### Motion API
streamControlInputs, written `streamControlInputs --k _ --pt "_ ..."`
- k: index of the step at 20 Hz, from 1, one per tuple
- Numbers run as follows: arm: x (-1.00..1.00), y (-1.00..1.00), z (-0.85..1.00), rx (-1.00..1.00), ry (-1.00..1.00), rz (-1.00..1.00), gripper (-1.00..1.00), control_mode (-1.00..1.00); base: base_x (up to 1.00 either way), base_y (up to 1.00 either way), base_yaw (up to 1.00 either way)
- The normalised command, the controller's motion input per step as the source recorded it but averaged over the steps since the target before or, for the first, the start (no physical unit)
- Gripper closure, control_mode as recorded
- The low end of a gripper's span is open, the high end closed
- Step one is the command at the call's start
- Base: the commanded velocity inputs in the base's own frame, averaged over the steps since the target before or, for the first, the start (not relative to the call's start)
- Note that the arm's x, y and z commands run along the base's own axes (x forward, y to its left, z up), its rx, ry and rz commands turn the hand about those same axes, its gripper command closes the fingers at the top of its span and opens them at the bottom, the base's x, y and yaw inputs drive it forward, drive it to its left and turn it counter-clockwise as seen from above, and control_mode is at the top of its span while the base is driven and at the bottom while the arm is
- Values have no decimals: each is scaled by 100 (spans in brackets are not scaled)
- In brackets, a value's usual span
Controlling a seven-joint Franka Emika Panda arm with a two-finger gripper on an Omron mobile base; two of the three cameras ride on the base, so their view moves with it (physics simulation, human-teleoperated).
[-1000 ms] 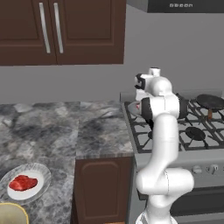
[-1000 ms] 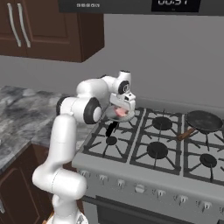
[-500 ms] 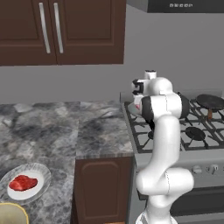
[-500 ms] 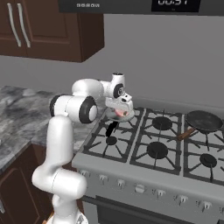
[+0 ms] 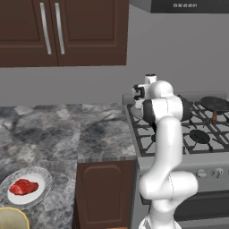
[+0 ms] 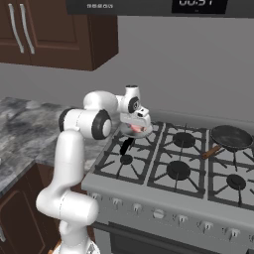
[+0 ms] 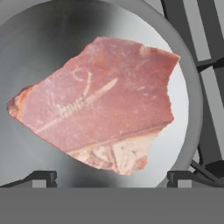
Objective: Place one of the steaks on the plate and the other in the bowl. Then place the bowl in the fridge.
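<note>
Vs 1 s ago: arm has swung further left over the stove (image 6: 198, 163), elbow pulled back. Claw (image 7: 111, 177) points down, jaws spread wide, empty, right above pink steak (image 7: 96, 105) in grey pan (image 7: 192, 109). 2nd steak (image 5: 23, 186) on plate (image 5: 42, 176), desk (image 5: 53, 134); bowl (image 5: 11, 219) beside

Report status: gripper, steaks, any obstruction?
Gripper open, poised over second steak in grey pan on stove. First steak already on plate. Bowl empty. No obstruction seen.
</note>
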Motion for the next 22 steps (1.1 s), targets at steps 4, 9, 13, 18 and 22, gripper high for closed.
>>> streamControlInputs --k 4,9,13,18,22 --pt "26 -15 -4 0 0 -1 -100 -100 0 0 0" --pt "13 0 -8 0 0 0 -100 -100 0 0 0" --pt "-4 0 -8 0 0 0 -100 -100 0 0 0" --pt "-15 -1 -34 0 -1 0 -100 -100 0 0 0" --pt "-29 0 -11 3 -10 0 -100 -100 0 0 0"
